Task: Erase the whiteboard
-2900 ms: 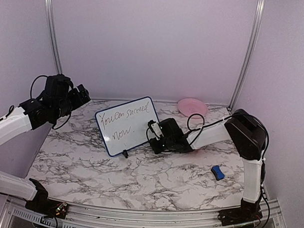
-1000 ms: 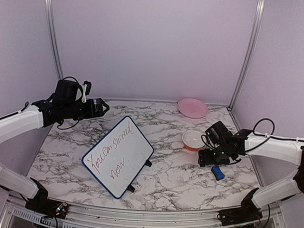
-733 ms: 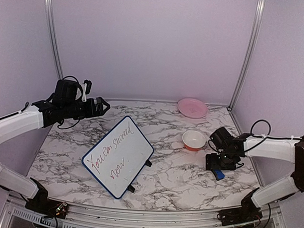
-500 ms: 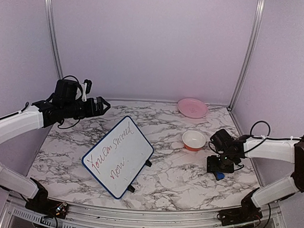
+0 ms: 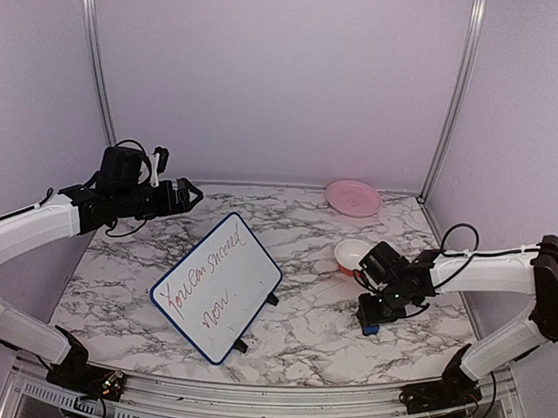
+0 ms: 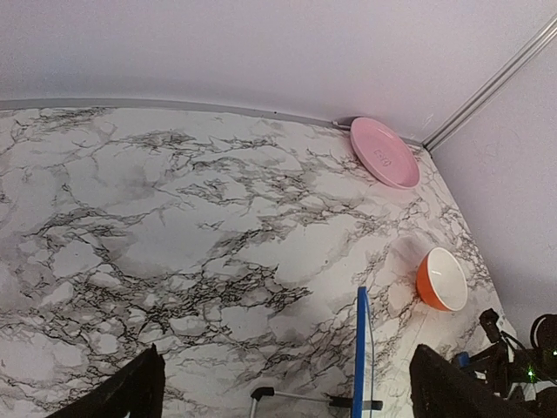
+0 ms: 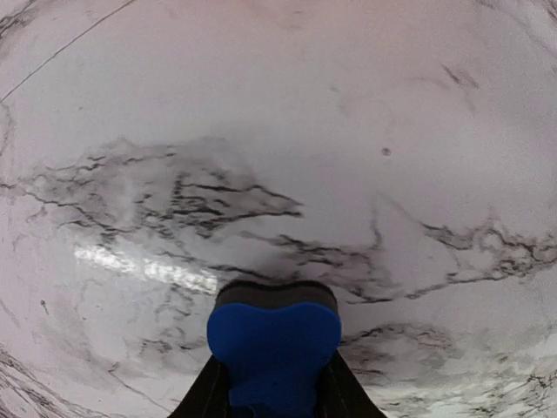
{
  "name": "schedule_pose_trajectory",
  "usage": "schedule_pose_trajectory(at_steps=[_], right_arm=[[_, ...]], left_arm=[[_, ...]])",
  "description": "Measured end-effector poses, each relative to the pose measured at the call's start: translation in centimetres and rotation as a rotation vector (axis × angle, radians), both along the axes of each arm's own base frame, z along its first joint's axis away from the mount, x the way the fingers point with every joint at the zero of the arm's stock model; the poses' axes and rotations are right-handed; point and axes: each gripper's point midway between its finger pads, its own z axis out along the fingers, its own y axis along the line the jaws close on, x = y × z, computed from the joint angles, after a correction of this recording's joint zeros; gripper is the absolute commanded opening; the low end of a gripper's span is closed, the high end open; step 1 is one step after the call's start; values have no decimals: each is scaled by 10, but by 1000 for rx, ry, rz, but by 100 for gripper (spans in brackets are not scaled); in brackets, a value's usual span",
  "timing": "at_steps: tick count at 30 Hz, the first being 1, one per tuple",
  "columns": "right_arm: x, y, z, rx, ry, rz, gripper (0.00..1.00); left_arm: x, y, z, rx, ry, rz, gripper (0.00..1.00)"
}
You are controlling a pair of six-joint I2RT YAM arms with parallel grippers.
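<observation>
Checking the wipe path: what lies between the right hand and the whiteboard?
Only bare marble tabletop, seen in the top view, separates the right hand, shut on the blue eraser, from the whiteboard.

The whiteboard is a white rectangular panel with rounded corners and a thin dark blue frame. It stands propped on 2 small black feet, face tilted upward, set diagonally on the left-centre of the marble table. Red handwriting (2 lines, unerased) fills its face.
</observation>
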Motion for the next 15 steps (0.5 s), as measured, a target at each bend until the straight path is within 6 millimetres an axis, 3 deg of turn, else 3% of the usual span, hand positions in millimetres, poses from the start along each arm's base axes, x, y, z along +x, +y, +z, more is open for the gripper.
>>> schedule_pose_trajectory(at_steps=[10, 15], right_arm=[[16, 112, 15, 47, -83, 393, 39], [17, 131, 8, 43, -87, 502, 51]], left_arm=[[-4, -1, -6, 2, 22, -17, 99], [-9, 1, -10, 10, 35, -17, 99]])
